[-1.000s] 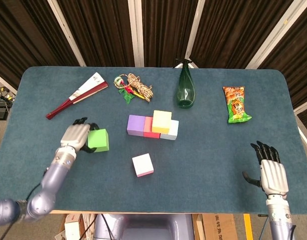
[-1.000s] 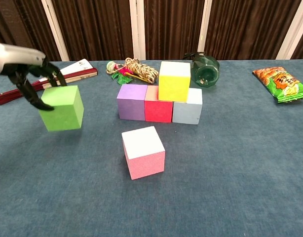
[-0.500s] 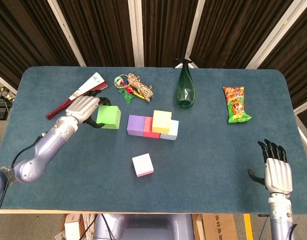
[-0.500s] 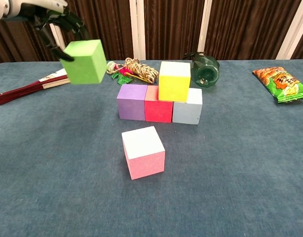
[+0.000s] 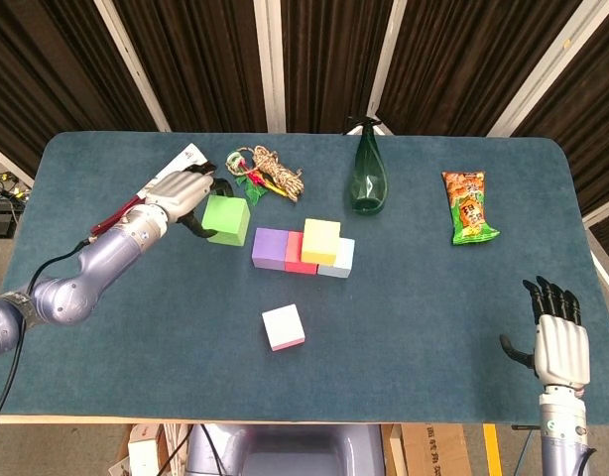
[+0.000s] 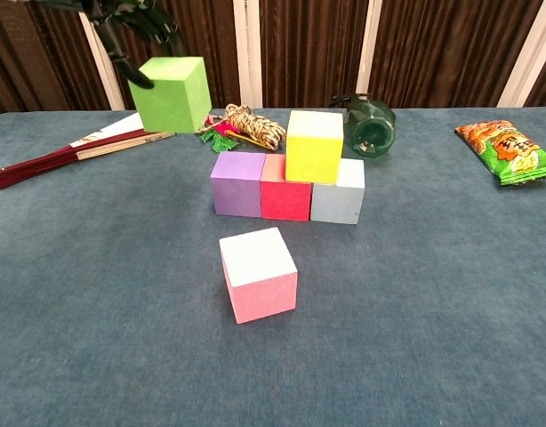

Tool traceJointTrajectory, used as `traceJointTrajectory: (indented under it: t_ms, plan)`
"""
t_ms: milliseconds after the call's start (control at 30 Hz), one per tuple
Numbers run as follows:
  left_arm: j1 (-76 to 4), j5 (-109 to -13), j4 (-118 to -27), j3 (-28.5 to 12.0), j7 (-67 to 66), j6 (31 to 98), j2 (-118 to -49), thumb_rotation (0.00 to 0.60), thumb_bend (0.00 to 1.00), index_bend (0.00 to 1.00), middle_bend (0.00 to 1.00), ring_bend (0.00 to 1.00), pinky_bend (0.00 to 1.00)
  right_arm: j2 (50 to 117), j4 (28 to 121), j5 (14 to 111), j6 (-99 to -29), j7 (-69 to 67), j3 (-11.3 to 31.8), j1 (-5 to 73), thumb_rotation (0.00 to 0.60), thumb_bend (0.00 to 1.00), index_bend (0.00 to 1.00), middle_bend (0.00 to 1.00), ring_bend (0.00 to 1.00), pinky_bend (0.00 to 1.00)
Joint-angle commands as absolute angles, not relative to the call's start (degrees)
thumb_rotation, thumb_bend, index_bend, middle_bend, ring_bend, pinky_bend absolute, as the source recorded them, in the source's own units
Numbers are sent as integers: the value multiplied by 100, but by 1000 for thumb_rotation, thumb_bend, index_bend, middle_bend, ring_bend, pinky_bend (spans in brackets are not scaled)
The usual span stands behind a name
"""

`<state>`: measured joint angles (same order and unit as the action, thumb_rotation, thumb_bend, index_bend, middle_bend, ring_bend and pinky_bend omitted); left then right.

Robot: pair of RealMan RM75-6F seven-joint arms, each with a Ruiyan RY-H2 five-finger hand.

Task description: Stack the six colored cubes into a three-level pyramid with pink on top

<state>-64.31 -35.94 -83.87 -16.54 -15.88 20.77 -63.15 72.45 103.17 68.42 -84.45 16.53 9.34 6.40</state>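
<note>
The left hand (image 5: 181, 194) holds the green cube (image 5: 226, 219) clear of the blue table (image 5: 404, 297), dark fingers (image 6: 122, 53) curled over its top and left face while the cube's right side stays bare. The cube hangs to the left of, and higher than, a row of three cubes set side by side: purple cube (image 5: 271, 248), red cube (image 5: 299, 256) and pale blue cube (image 5: 337, 260). A yellow cube (image 5: 320, 240) sits on the row, straddling the red and pale blue ones. The pink cube (image 5: 284, 326) stands alone on the near side of the row. At the near right corner the right hand (image 5: 559, 342) holds nothing, fingers straight and slightly spread. Along the far edge lie a folded fan (image 5: 146, 193), a coil of rope (image 5: 268, 171), a green bottle (image 5: 368, 178) and a snack packet (image 5: 469, 206).
</note>
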Motion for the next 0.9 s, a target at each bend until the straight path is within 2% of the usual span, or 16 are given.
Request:
traceJointTrajectory:
  t_ms: [33, 400, 700, 900]
  plan:
    - [-6662, -3484, -8258, -1347, -1535, 2214, -6468, 600, 391, 300, 334, 0, 0, 7250, 10318, 6856, -8429, 1646, 926, 647, 600, 267, 143, 96, 76, 11]
    - [-6927, -3188, -8396, -1214, -1085, 2664, -6543, 600, 380, 269, 322, 0, 0, 7252, 10278, 6864, -8361, 1565, 940, 678, 600, 268, 143, 96, 76, 12]
    - [-7271, -2982, -8505, -780, -1291, 2919, -6713, 600, 355, 243, 307, 0, 0, 7179, 10302, 6902, -8324, 1398, 946, 671, 600, 268, 143, 96, 76, 11]
    - [-7423, -2819, -8495, -677, -1334, 3067, -6832, 600, 351, 239, 303, 0, 0, 7162, 10289, 6897, -8298, 1331, 949, 670, 600, 268, 143, 96, 76, 11]
